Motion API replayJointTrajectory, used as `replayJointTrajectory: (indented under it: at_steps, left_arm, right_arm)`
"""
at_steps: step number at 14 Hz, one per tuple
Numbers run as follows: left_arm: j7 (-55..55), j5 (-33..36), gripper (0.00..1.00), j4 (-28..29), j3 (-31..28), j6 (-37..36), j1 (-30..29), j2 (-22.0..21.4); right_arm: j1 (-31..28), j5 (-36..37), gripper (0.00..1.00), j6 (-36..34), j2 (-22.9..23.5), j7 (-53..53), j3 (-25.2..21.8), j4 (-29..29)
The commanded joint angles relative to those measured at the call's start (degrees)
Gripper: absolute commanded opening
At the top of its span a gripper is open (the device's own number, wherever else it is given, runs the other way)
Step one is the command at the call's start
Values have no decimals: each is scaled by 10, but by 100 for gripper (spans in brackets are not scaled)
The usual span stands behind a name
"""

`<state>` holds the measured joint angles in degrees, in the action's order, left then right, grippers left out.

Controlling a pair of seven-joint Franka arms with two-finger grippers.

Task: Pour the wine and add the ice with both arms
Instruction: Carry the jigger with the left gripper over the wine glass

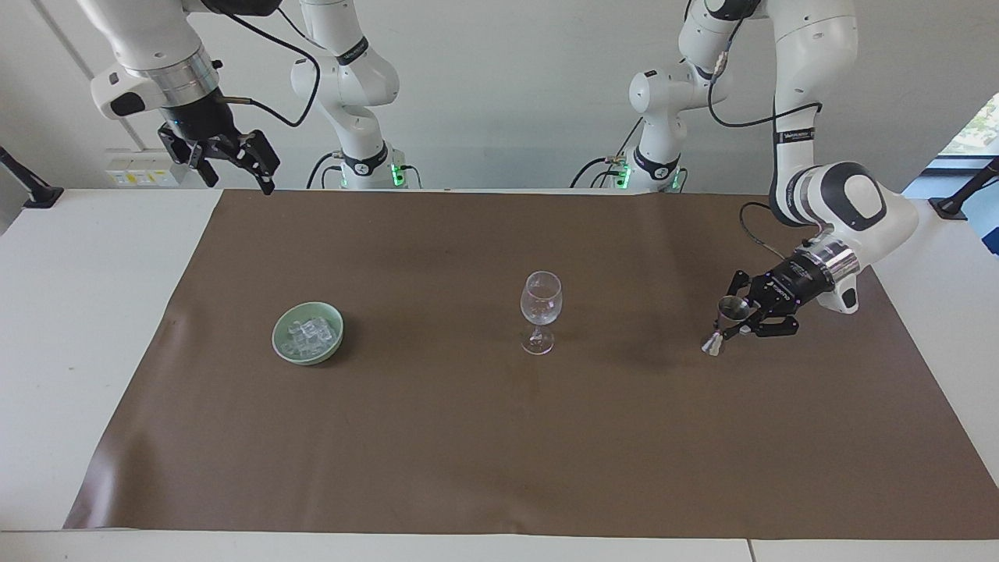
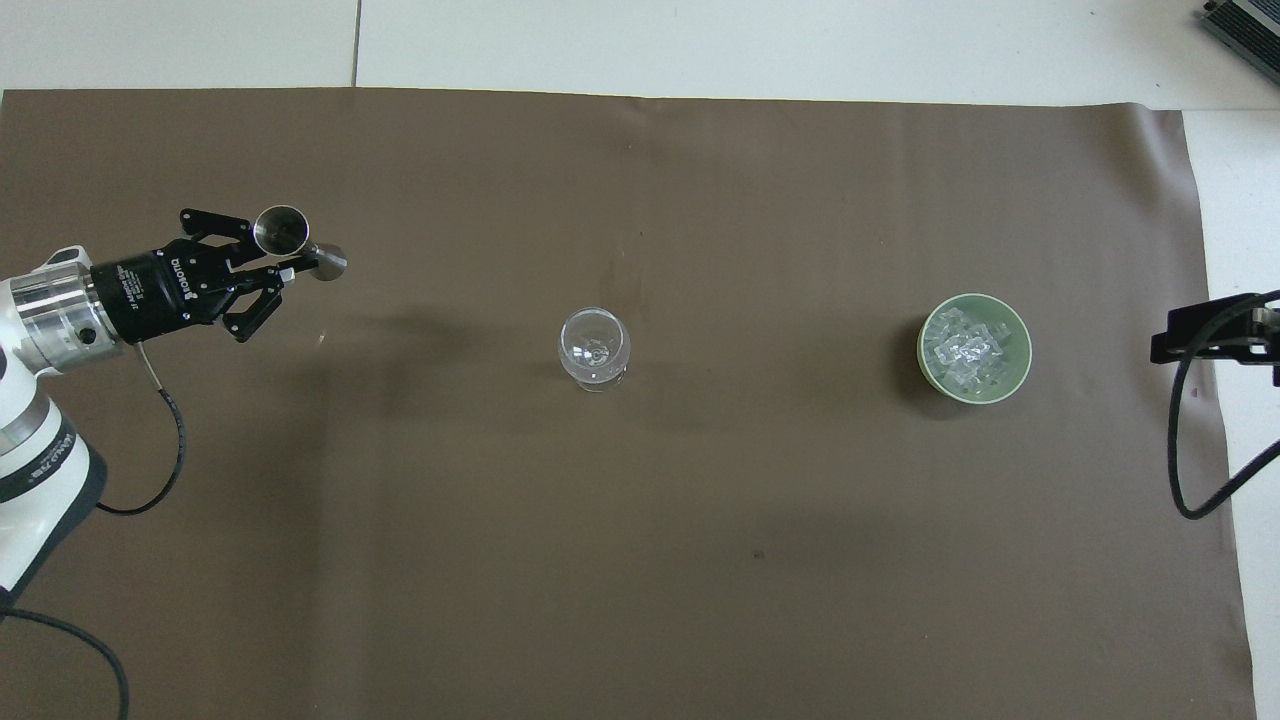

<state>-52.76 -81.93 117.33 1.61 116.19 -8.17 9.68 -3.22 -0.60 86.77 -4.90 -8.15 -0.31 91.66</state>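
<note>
we see the left gripper (image 1: 741, 320) up in the air over the brown mat (image 1: 499, 437) at the left arm's end of the table (image 1: 78, 312), its fingers pinched on a small metal measuring cup (image 1: 724, 321). the cup is a double cone held by its narrow waist and tilted, one open mouth turned upward and the other cone pointing down toward the mat. from above the same left gripper (image 2: 262, 268) and measuring cup (image 2: 298, 243) show clearly, and we look straight into the upper mouth, but we cannot make out whether any liquid is inside.

the wine glass (image 1: 540, 311) stands upright near the middle of the mat, well apart from the gripper. its bowl is clear, and from overhead the wine glass (image 2: 594, 347) shows only its own stem and foot through it; we cannot tell if it holds anything.

the ice (image 1: 309, 334) lies heaped in a pale green bowl (image 1: 286, 351) toward the right arm's end of the mat, about level with the glass. from above the ice (image 2: 966, 348) nearly fills the bowl (image 2: 1018, 375); single cubes are hard to separate.

the right gripper (image 1: 226, 160) waits high over its own end of the table, about midway between front and back, fingers spread with nothing between them. overhead, only a black piece of it is in sight at the frame's edge, the rest cut off.
</note>
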Motion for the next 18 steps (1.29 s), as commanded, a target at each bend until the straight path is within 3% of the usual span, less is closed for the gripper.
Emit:
replayJointTrajectory:
  at_steps: [1, 12, 18]
  left_arm:
    - [-44, 7, 0, 19, -6, 58, 51, -37]
    - [-90, 20, 0, 60, -6, 251, 219, -110]
    - [-90, 59, 0, 60, -6, 342, 306, -112]
  right_arm:
    - [1, -4, 100, -2, -10, 12, -2, 8]
    - [1, -4, 100, -2, -10, 12, -2, 8]
    - [1, -4, 100, -2, -10, 12, -2, 8]
